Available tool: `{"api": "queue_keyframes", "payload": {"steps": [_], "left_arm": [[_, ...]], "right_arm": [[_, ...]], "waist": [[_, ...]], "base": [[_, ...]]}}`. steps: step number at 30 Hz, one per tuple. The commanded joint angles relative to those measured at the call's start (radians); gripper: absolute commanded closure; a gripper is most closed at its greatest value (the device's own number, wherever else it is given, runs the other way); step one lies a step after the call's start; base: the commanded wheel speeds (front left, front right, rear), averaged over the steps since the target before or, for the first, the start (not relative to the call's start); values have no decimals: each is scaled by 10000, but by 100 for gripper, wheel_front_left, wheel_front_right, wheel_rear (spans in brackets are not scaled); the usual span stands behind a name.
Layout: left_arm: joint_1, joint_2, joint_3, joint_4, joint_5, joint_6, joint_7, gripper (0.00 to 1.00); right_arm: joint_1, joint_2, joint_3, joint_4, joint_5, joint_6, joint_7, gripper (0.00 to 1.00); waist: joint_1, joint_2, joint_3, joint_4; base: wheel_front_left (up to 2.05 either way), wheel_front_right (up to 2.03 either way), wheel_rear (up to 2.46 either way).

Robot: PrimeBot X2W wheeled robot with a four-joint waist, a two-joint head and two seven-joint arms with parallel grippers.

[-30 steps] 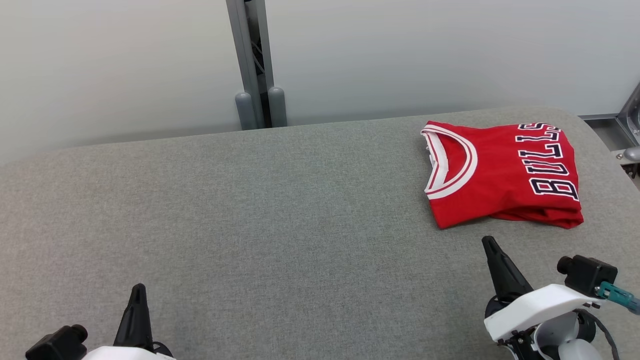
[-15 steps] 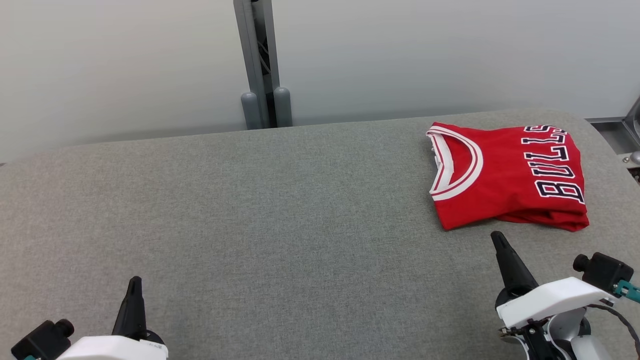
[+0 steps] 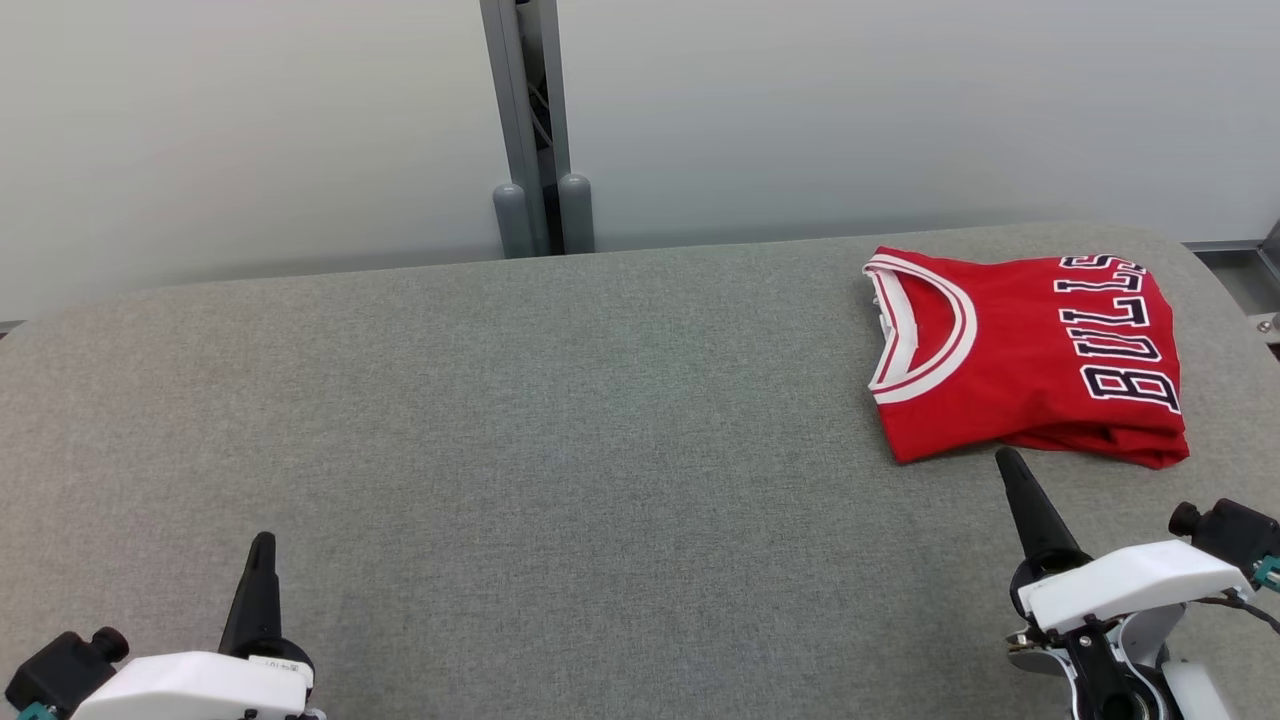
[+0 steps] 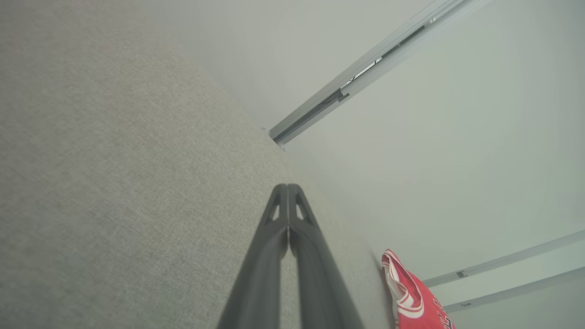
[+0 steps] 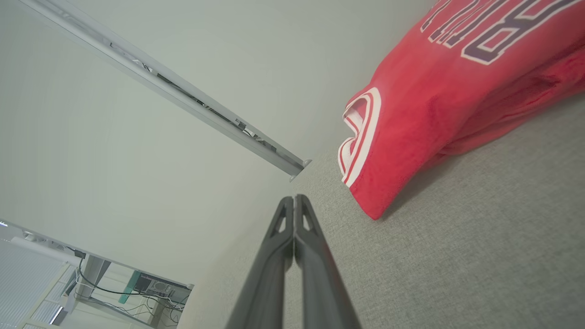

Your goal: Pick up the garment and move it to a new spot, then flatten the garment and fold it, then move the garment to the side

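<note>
The garment (image 3: 1030, 355) is a red jersey with a white-trimmed collar and dark lettering, folded into a compact rectangle at the far right of the grey table. It also shows in the right wrist view (image 5: 438, 105) and at the lower right of the left wrist view (image 4: 413, 299). My right gripper (image 3: 1010, 462) is shut and empty, its tip just short of the garment's near edge without touching it. At the lower left my left gripper (image 3: 262, 545) is shut and empty too, far from the garment. The closed fingers (image 4: 288, 219) (image 5: 295, 224) meet at their tips in both wrist views.
The grey fabric-covered table (image 3: 550, 430) has rounded corners. A pale wall with a grey vertical post (image 3: 535, 130) stands right behind its far edge. Metal framing shows past the table's right end (image 3: 1265, 320).
The head camera has shifted, so the whole picture slid right and down. Relative to the garment, my right gripper's tip has come closer to its near edge. The garment lies unchanged.
</note>
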Motion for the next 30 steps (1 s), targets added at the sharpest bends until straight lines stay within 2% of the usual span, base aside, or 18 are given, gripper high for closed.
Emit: {"api": "queue_keyframes", "payload": {"steps": [1, 30], "left_arm": [[-282, 21, 137, -28, -231, -113, 46, 100], [-801, -386, 923, 460, -2419, -1026, 633, 100]], "right_arm": [[-260, -97, -76, -47, 294, 1, 39, 100], [-567, -112, -485, 282, 2981, 1, 491, 100]], "waist": [[-1, 0, -1, 13], [-1, 0, -28, 280]], "base": [[0, 0, 0], [0, 0, 0]]}}
